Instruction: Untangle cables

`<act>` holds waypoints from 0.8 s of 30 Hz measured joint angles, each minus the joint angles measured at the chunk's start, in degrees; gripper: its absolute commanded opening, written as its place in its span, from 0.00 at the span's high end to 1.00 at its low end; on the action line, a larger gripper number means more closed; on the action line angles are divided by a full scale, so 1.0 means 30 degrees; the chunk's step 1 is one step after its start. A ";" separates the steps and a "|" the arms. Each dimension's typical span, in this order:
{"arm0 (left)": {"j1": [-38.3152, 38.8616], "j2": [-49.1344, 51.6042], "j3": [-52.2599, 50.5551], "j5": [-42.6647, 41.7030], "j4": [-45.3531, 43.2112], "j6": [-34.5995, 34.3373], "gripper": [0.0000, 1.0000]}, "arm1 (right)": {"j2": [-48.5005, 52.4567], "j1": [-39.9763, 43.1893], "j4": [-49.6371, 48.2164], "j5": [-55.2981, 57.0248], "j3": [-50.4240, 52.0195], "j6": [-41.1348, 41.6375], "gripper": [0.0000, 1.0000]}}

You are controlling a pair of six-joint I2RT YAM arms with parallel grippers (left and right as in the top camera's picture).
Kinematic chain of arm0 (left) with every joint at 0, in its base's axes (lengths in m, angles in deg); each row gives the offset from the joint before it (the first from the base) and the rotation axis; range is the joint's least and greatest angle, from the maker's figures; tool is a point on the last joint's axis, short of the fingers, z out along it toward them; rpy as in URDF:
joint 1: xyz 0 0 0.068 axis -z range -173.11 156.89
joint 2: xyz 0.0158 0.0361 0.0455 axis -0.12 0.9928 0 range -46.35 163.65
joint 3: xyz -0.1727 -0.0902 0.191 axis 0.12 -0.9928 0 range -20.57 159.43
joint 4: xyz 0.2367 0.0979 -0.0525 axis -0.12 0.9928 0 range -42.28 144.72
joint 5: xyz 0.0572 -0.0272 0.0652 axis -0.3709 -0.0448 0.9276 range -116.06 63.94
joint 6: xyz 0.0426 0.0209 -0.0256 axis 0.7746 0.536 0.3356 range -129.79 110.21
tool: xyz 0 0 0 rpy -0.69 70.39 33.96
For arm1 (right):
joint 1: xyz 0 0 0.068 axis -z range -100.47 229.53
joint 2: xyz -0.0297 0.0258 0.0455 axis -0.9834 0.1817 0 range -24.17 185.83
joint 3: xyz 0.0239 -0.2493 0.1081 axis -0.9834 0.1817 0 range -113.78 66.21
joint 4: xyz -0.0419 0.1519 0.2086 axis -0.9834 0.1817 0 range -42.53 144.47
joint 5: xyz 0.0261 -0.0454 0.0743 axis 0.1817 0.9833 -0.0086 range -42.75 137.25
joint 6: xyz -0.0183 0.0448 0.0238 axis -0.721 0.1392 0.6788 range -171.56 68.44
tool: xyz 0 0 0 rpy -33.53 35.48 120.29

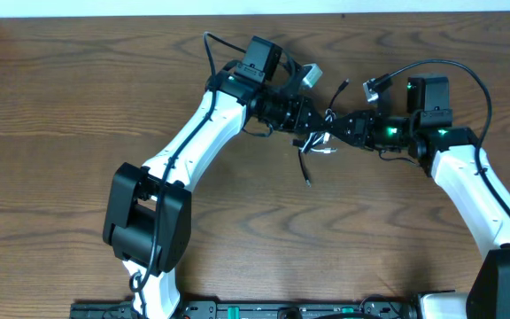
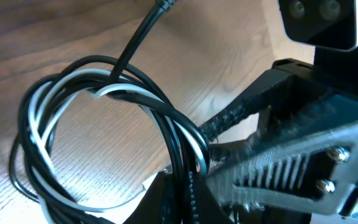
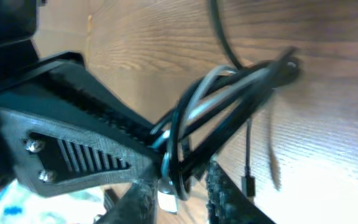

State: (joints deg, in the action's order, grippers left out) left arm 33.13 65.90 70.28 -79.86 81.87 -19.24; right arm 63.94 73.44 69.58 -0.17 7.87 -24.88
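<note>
- The left claw (image 1: 301, 122) is clamping the cables (image 1: 321, 139) where the loops are bunching together.
- The right claw (image 1: 343, 131) is straddling that same bundle; whether it is gripping, I cannot tell.
- The black cable (image 2: 135, 40) and white cable (image 2: 123, 89) are coiling together above the surface (image 1: 78, 106) between both claws, one black end trailing toward the bases.

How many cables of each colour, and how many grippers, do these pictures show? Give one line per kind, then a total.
black cable: 1
white cable: 1
grippers: 2, the left gripper and the right gripper
Total: 4
</note>
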 measured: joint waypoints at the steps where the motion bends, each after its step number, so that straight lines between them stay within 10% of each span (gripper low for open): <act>1: -0.0007 0.0000 0.0000 0.0022 -0.0007 -0.0080 0.92 | 0.0000 0.0000 -0.0007 0.0299 0.0000 0.0248 0.85; 24: 0.0197 0.0000 0.0000 -0.0124 -0.0015 -0.0430 0.93 | -0.0007 0.0342 0.4976 0.9588 -0.0029 0.0022 0.99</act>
State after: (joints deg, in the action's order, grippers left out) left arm 33.72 65.90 70.28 -80.23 81.83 -20.53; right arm 63.92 74.47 84.50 28.59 7.78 -24.82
